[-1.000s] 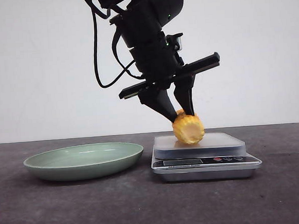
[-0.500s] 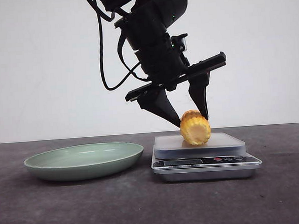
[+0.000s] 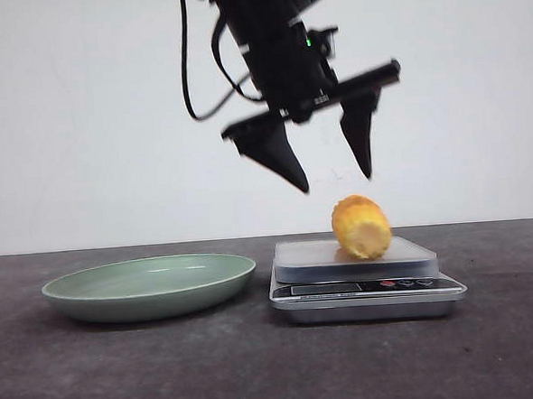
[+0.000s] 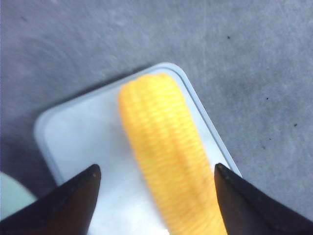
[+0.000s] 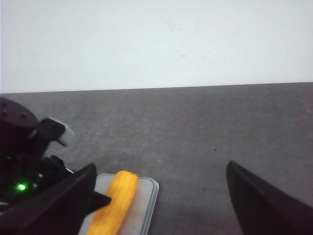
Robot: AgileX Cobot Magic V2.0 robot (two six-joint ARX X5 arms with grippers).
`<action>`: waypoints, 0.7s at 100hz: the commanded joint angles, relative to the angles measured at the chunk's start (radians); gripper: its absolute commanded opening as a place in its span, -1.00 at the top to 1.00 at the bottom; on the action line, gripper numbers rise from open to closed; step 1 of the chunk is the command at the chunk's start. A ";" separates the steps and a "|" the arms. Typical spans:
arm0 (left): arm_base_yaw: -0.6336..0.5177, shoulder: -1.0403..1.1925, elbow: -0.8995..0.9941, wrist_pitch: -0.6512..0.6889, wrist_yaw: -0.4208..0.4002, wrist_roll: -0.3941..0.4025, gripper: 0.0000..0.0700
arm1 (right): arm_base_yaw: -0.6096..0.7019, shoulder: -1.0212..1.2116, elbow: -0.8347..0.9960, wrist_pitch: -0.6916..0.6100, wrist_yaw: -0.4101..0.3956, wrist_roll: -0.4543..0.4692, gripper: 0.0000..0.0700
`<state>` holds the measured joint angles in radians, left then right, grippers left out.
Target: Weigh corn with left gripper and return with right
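Note:
The corn (image 3: 361,227), an orange-yellow cob piece, lies on the white top of the kitchen scale (image 3: 367,286), free of any gripper. My left gripper (image 3: 336,178) hangs above it, open and empty, its two black fingers spread either side. In the left wrist view the corn (image 4: 166,152) lies lengthwise on the scale top (image 4: 88,142), between the open left gripper's (image 4: 155,174) fingertips and below them. In the right wrist view the corn (image 5: 117,200) lies on the scale (image 5: 145,196), and my right gripper (image 5: 161,171) is open and empty.
A shallow green plate (image 3: 150,285) sits on the dark table left of the scale. The left arm's body with its green light (image 5: 21,186) shows at the side of the right wrist view. A white wall stands behind the table.
My left gripper opened, let go of the corn on the scale and rose above it. The corn rolled slightly to the right on the scale top.

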<state>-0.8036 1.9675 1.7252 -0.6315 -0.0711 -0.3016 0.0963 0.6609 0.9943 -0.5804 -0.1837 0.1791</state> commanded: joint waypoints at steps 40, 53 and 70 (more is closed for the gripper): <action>0.103 -0.668 0.056 -0.196 -0.179 0.134 -0.25 | 0.007 0.005 0.020 -0.004 -0.002 -0.015 -0.52; 0.113 -0.879 0.056 -0.309 -0.326 0.154 -0.24 | 0.022 0.005 0.020 -0.004 -0.003 -0.014 -0.52; 0.113 -1.127 0.053 -0.487 -0.461 0.090 -0.24 | 0.036 0.026 0.020 -0.001 -0.004 -0.014 -0.52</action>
<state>-0.6838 0.9066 1.7660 -1.0599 -0.4965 -0.1730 0.1246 0.6708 0.9943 -0.5907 -0.1841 0.1791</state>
